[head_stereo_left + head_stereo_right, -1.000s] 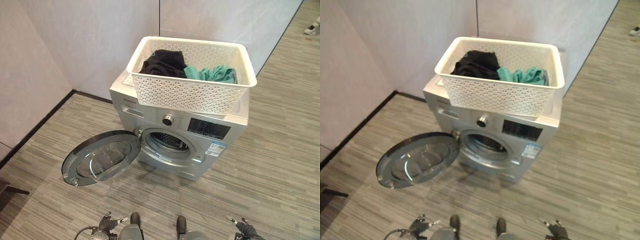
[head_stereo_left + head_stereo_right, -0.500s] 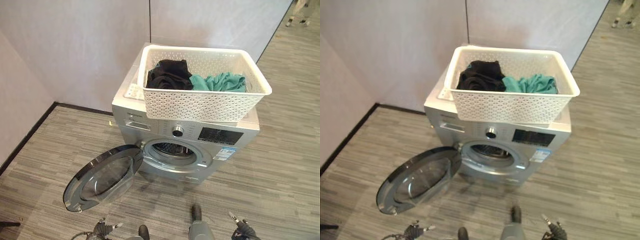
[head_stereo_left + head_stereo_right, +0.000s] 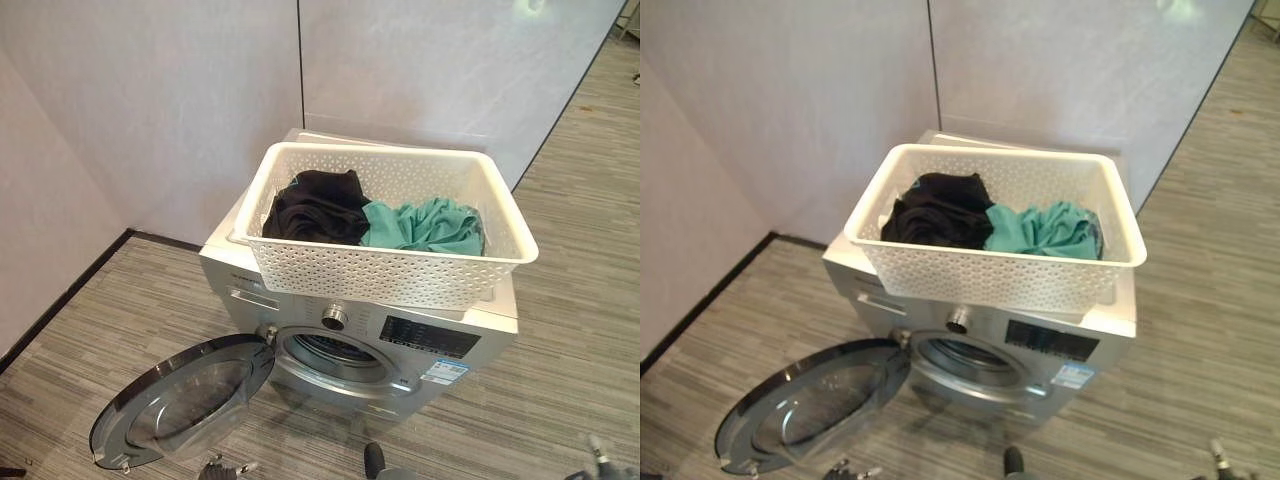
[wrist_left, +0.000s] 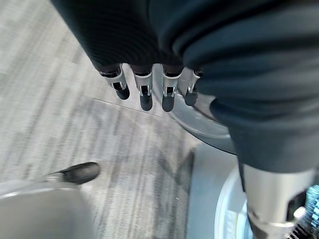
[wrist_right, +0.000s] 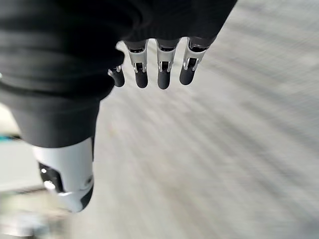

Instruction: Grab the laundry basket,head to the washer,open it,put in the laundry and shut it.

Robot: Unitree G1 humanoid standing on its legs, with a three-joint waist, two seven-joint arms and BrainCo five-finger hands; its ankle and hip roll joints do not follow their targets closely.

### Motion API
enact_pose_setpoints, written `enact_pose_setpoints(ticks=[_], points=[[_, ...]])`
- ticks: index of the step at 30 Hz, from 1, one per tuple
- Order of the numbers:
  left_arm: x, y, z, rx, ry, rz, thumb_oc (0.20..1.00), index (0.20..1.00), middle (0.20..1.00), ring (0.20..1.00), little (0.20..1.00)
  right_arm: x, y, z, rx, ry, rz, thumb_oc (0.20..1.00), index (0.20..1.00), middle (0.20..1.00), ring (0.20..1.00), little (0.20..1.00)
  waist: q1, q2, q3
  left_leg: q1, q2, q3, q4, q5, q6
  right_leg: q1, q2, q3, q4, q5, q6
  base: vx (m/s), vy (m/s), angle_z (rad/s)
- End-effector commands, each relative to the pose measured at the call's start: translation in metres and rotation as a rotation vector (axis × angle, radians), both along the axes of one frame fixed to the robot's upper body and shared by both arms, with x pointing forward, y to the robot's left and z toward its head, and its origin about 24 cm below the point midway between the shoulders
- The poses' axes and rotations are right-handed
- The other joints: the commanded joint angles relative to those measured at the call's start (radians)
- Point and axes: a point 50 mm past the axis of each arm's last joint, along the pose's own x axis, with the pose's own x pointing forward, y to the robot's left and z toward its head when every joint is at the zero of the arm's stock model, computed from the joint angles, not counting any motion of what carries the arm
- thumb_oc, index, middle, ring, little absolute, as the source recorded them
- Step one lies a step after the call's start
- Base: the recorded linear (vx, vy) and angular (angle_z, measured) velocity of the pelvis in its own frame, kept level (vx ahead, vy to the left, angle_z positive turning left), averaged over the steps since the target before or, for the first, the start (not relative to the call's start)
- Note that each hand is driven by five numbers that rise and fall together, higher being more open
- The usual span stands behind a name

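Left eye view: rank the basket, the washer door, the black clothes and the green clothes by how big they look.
1. Basket, largest.
2. Washer door, though it sits farther from the camera, so its rank against the basket is unsure.
3. Black clothes and green clothes look about alike; I won't rank them.

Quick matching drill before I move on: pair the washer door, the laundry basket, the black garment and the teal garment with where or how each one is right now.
Things:
1. washer door
2. laundry basket
3. black garment
4. teal garment

Places or states:
A. resting on top of the washer
B. swung open, low over the floor
C. in the basket, toward the robot's right
D. in the basket, toward the robot's left

Pairs: 1-B, 2-A, 3-D, 4-C
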Motion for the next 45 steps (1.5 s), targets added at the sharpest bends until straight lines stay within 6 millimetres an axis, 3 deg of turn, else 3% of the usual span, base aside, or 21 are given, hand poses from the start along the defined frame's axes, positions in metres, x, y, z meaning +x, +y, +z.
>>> enact_pose_setpoints(ticks=[1, 3, 4, 5, 6, 7, 8, 9, 11, 12, 13, 14, 16, 19, 22, 23, 25, 26, 29, 37, 45], points=[[-0.006, 0.014, 0.001, 0.053, 0.037, -0.018, 1.000, 1.000, 1.000, 1.000, 1.000, -0.005, -0.020, 0.035, -0.201, -0.072, -0.153, 1.000, 1.000, 1.000, 1.000, 1.000, -0.012, -0.048, -0.026, -0.026, -0.040, 0.004, 0.061, -0.061, 0.066, -0.015, -0.075, 0.016, 0.079, -0.126, 0.046, 0.02, 0.008, -0.09], [-0.008, 0.015, 0.000, 0.060, 0.048, -0.008, 1.000, 1.000, 1.000, 1.000, 1.000, 0.016, -0.029, 0.077, -0.386, -0.124, -0.128, 1.000, 1.000, 1.000, 1.000, 1.000, -0.008, -0.044, -0.034, -0.011, -0.039, 0.013, 0.036, -0.055, 0.063, -0.008, -0.073, 0.017, 0.063, -0.122, 0.050, 0.00, 0.006, -0.03], [-0.008, 0.015, 0.000, 0.060, 0.048, -0.007, 1.000, 1.000, 1.000, 1.000, 1.000, 0.017, -0.028, 0.077, -0.388, -0.121, -0.128, 1.000, 1.000, 1.000, 1.000, 1.000, -0.007, -0.043, -0.034, -0.010, -0.038, 0.015, 0.034, -0.055, 0.063, -0.007, -0.072, 0.018, 0.062, -0.121, 0.050, -0.01, 0.014, -0.08], [-0.010, 0.016, 0.000, 0.069, 0.059, -0.009, 1.000, 1.000, 1.000, 1.000, 1.000, 0.026, -0.030, 0.093, -0.445, -0.157, -0.111, 1.000, 1.000, 1.000, 1.000, 1.000, -0.008, -0.043, -0.035, -0.006, -0.039, 0.018, 0.029, -0.054, 0.062, -0.007, -0.072, 0.019, 0.060, -0.120, 0.050, -0.02, 0.009, -0.10], [-0.013, 0.017, -0.001, 0.074, 0.075, -0.011, 1.000, 1.000, 1.000, 1.000, 1.000, 0.047, -0.028, 0.127, -0.578, -0.205, -0.037, 1.000, 1.000, 1.000, 1.000, 1.000, -0.002, -0.044, -0.036, 0.000, -0.039, 0.025, 0.023, -0.053, 0.062, -0.007, -0.070, 0.026, 0.055, -0.118, 0.050, -0.02, 0.009, -0.12], [-0.012, 0.017, -0.001, 0.072, 0.074, -0.010, 1.000, 1.000, 1.000, 1.000, 1.000, 0.047, -0.027, 0.128, -0.580, -0.203, -0.036, 1.000, 1.000, 1.000, 1.000, 1.000, -0.001, -0.043, -0.035, 0.001, -0.039, 0.027, 0.022, -0.053, 0.062, -0.007, -0.069, 0.028, 0.055, -0.117, 0.050, -0.03, 0.000, -0.17], [-0.014, 0.020, 0.000, 0.081, 0.080, -0.012, 1.000, 1.000, 1.000, 1.000, 1.000, 0.066, -0.021, 0.172, -0.773, -0.260, 0.067, 1.000, 1.000, 1.000, 1.000, 1.000, 0.006, -0.046, -0.036, 0.005, -0.039, 0.032, 0.022, -0.053, 0.063, -0.006, -0.067, 0.029, 0.054, -0.118, 0.049, -0.05, -0.004, -0.22], [-0.014, 0.021, 0.000, 0.086, 0.081, -0.012, 1.000, 1.000, 1.000, 1.000, 1.000, 0.074, -0.016, 0.201, -0.899, -0.284, 0.109, 1.000, 1.000, 1.000, 1.000, 1.000, 0.011, -0.047, -0.031, 0.007, -0.039, 0.037, 0.024, -0.049, 0.062, -0.005, -0.067, 0.031, 0.056, -0.115, 0.047, -0.03, 0.001, -0.22], [-0.015, 0.025, 0.001, 0.097, 0.081, -0.018, 1.000, 1.000, 1.000, 1.000, 1.000, 0.086, -0.004, 0.242, -1.091, -0.320, 0.185, 1.000, 1.000, 1.000, 1.000, 1.000, 0.021, -0.053, -0.036, 0.012, -0.038, 0.039, 0.020, -0.052, 0.063, 0.000, -0.066, 0.031, 0.053, -0.120, 0.049, -0.01, 0.000, -0.11], [-0.014, 0.024, 0.001, 0.095, 0.080, -0.018, 1.000, 1.000, 1.000, 1.000, 1.000, 0.087, -0.003, 0.243, -1.093, -0.318, 0.186, 1.000, 1.000, 1.000, 1.000, 1.000, 0.021, -0.051, -0.034, 0.013, -0.038, 0.040, 0.020, -0.052, 0.063, 0.000, -0.065, 0.031, 0.053, -0.120, 0.049, -0.03, -0.020, -0.06], [-0.013, 0.028, 0.002, 0.105, 0.074, -0.030, 1.000, 1.000, 1.000, 1.000, 1.000, 0.098, 0.009, 0.285, -1.281, -0.342, 0.254, 1.000, 1.000, 1.000, 1.000, 1.000, 0.038, -0.061, -0.037, 0.011, -0.037, 0.040, 0.020, -0.047, 0.061, 0.006, -0.066, 0.026, 0.051, -0.120, 0.048, 0.00, 0.000, 0.00], [-0.013, 0.027, 0.002, 0.104, 0.073, -0.029, 1.000, 1.000, 1.000, 1.000, 1.000, 0.099, 0.009, 0.285, -1.282, -0.342, 0.255, 1.000, 1.000, 1.000, 1.000, 1.000, 0.037, -0.060, -0.037, 0.011, -0.037, 0.040, 0.019, -0.048, 0.061, 0.006, -0.066, 0.026, 0.051, -0.120, 0.048, -0.05, -0.029, -0.03], [-0.009, 0.028, 0.003, 0.105, 0.064, -0.071, 1.000, 1.000, 1.000, 1.000, 1.000, 0.120, 0.035, 0.336, -1.474, -0.431, 0.379, 1.000, 1.000, 1.000, 1.000, 1.000, 0.064, -0.075, -0.042, 0.004, -0.036, 0.032, 0.019, -0.042, 0.058, 0.014, -0.068, 0.013, 0.046, -0.121, 0.047, -0.03, -0.014, 0.00], [-0.007, 0.026, 0.003, 0.096, 0.059, -0.084, 1.000, 1.000, 1.000, 1.000, 1.000, 0.130, 0.043, 0.350, -1.536, -0.419, 0.434, 1.000, 1.000, 1.000, 1.000, 1.000, 0.069, -0.076, -0.041, 0.001, -0.035, 0.028, 0.021, -0.041, 0.057, 0.018, -0.070, 0.006, 0.044, -0.121, 0.046, -0.01, -0.004, 0.04], [-0.006, 0.023, 0.003, 0.084, 0.056, -0.136, 1.000, 1.000, 1.000, 1.000, 1.000, 0.171, 0.068, 0.373, -1.616, -0.352, 0.674, 1.000, 1.000, 1.000, 1.000, 1.000, 0.104, -0.100, -0.042, -0.011, -0.032, 0.016, 0.029, -0.036, 0.053, 0.025, -0.074, -0.008, 0.042, -0.121, 0.042, -0.03, -0.010, 0.08], [-0.006, 0.022, 0.003, 0.081, 0.055, -0.130, 1.000, 1.000, 1.000, 1.000, 1.000, 0.173, 0.069, 0.375, -1.618, -0.356, 0.678, 1.000, 1.000, 1.000, 1.000, 1.000, 0.099, -0.097, -0.041, -0.011, -0.033, 0.017, 0.029, -0.036, 0.053, 0.025, -0.074, -0.007, 0.042, -0.120, 0.042, -0.04, 0.002, 0.13], [-0.005, 0.020, 0.002, 0.037, 0.061, -0.103, 1.000, 1.000, 1.000, 1.000, 1.000, 0.220, 0.093, 0.379, -1.599, -0.171, 0.989, 1.000, 1.000, 1.000, 1.000, 1.000, 0.110, -0.119, -0.037, -0.026, -0.031, 0.008, 0.041, -0.030, 0.046, 0.031, -0.073, -0.014, 0.043, -0.126, 0.034, -0.05, 0.011, 0.08], [-0.005, 0.019, 0.001, 0.025, 0.062, -0.094, 1.000, 1.000, 1.000, 1.000, 1.000, 0.228, 0.095, 0.378, -1.591, -0.119, 1.029, 1.000, 1.000, 1.000, 1.000, 1.000, 0.110, -0.123, -0.037, -0.030, -0.030, 0.006, 0.044, -0.029, 0.044, 0.032, -0.073, -0.018, 0.044, -0.129, 0.032, -0.03, 0.011, -0.02], [-0.007, 0.015, 0.000, -0.014, 0.069, -0.085, 1.000, 1.000, 1.000, 1.000, 1.000, 0.244, 0.100, 0.371, -1.559, -0.005, 1.162, 1.000, 1.000, 1.000, 1.000, 1.000, 0.114, -0.133, -0.033, -0.042, -0.026, -0.003, 0.050, -0.025, 0.040, 0.033, -0.072, -0.025, 0.046, -0.136, 0.029, -0.02, 0.004, 0.24], [-0.020, 0.018, -0.002, -0.035, 0.097, -0.018, 1.000, 1.000, 1.000, 1.000, 1.000, 0.279, 0.112, 0.371, -1.596, 0.224, 1.244, 1.000, 1.000, 1.000, 1.000, 1.000, 0.136, -0.150, -0.023, -0.051, -0.014, -0.017, 0.051, -0.019, 0.033, 0.034, -0.066, -0.035, 0.049, -0.143, 0.024, 0.00, -0.003, 0.05], [-0.032, 0.021, -0.003, -0.055, 0.108, 0.061, 1.000, 1.000, 1.000, 1.000, 1.000, 0.290, 0.119, 0.371, -1.617, 0.335, 1.305, 1.000, 1.000, 1.000, 1.000, 1.000, 0.152, -0.165, -0.014, -0.068, -0.003, -0.038, 0.040, -0.001, 0.022, 0.040, -0.059, -0.059, 0.041, -0.153, 0.019, 0.01, -0.008, 0.05]])
